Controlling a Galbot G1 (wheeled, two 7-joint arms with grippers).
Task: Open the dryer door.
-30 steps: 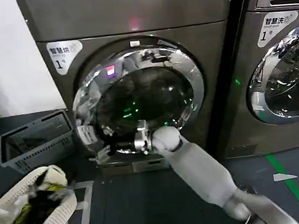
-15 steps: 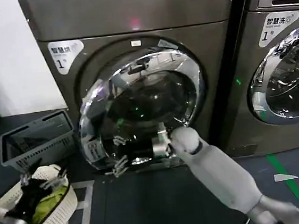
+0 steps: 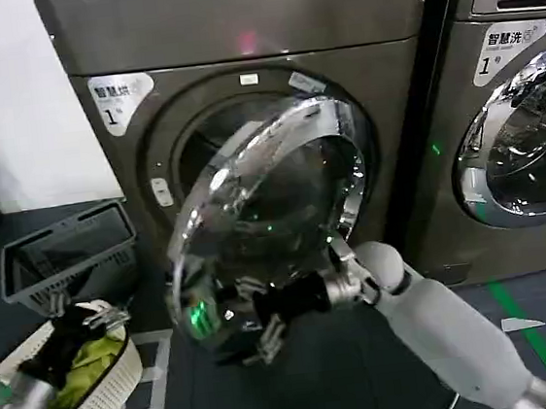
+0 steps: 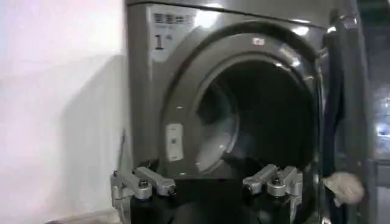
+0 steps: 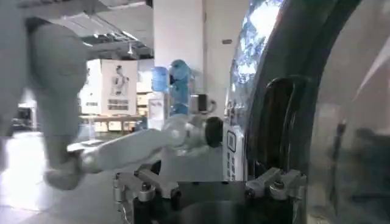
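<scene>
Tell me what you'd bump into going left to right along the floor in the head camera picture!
White laundry basket with the left end effector above it → grey crate → dryer door, swung partly open, with the right end effector at its lower edge → LG machine's door.

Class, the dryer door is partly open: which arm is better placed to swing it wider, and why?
The right arm. Its pincer is at the lower edge of the dryer door, while the left pincer hangs over the laundry basket, away from the door.
</scene>
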